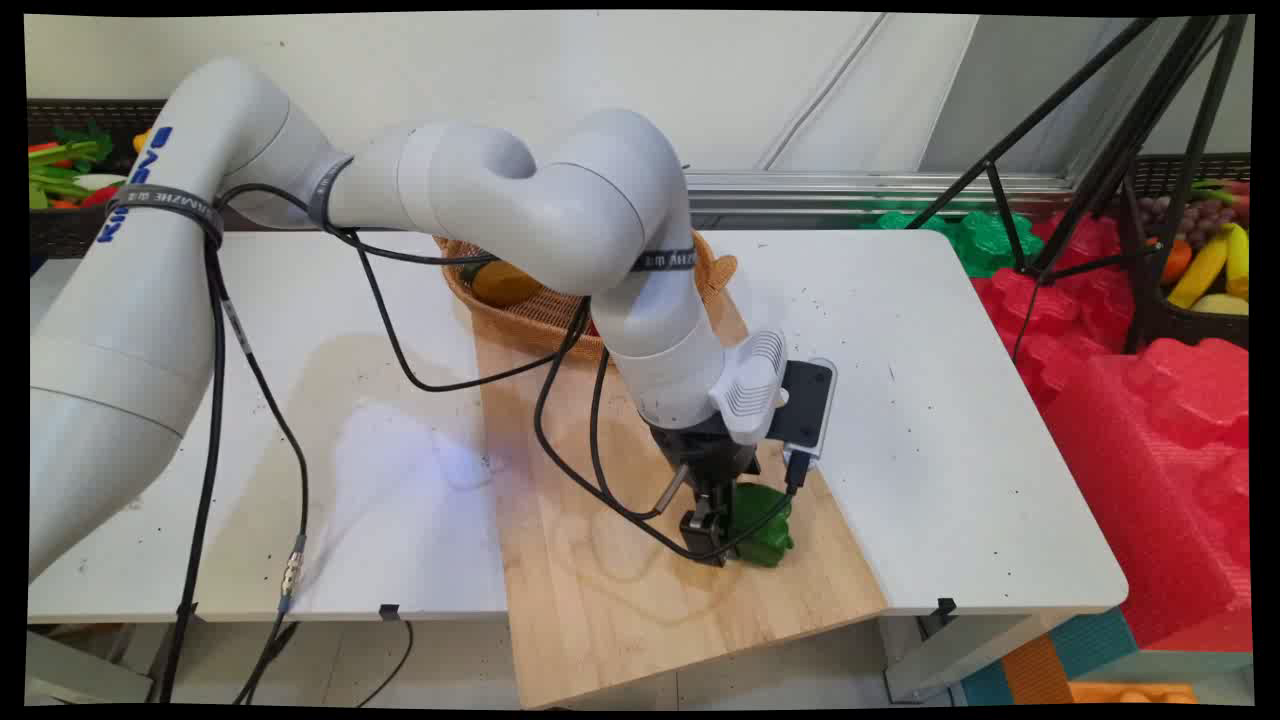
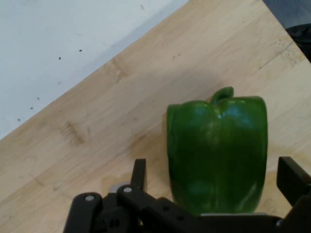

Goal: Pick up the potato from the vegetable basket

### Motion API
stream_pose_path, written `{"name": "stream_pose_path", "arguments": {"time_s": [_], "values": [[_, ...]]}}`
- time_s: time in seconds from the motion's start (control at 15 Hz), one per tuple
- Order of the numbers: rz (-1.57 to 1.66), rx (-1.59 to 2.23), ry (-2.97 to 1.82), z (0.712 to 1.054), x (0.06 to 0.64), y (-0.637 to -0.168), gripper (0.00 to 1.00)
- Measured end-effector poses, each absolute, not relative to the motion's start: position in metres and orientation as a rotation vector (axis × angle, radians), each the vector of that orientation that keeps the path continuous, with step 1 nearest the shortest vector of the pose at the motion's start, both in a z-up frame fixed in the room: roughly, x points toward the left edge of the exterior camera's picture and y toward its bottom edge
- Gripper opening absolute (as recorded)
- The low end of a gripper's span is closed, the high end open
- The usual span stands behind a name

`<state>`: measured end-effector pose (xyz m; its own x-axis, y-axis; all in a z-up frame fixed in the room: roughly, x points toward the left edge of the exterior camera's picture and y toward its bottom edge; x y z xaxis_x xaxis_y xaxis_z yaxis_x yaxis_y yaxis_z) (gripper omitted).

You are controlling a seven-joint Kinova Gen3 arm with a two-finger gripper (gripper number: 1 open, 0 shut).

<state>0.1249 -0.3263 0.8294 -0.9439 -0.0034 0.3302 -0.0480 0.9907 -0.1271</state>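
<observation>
One green bell pepper [image 2: 217,153] lies on its side on the wooden cutting board [image 1: 600,560], which rests on the white table [image 1: 950,480]. The claw [image 2: 216,187] stands wide, one finger either side of the pepper. A wicker basket [image 1: 520,310] sits behind.

A white table [image 1: 950,420], speckled with dark marks, spreads out on every side of the gripper [image 1: 712,530], and a plain pale wall [image 1: 500,70] rises well behind it. A black tripod [image 1: 1090,150] stands off to the right and behind, over red foam blocks [image 1: 1130,400] and green foam [image 1: 975,240]. A metal rail [image 1: 880,185] runs along the wall's foot. Pale floor [image 1: 450,670] shows below the table's near edge.
</observation>
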Motion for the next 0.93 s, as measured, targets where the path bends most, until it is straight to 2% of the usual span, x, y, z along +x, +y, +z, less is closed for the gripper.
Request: {"name": "stream_pose_path", "arguments": {"time_s": [0.4, 0.93], "values": [[0.191, 0.096, -2.753, 0.846, 0.14, -0.321, 1.0], [0.261, 0.278, -2.613, 0.901, 0.209, -0.299, 1.0]]}}
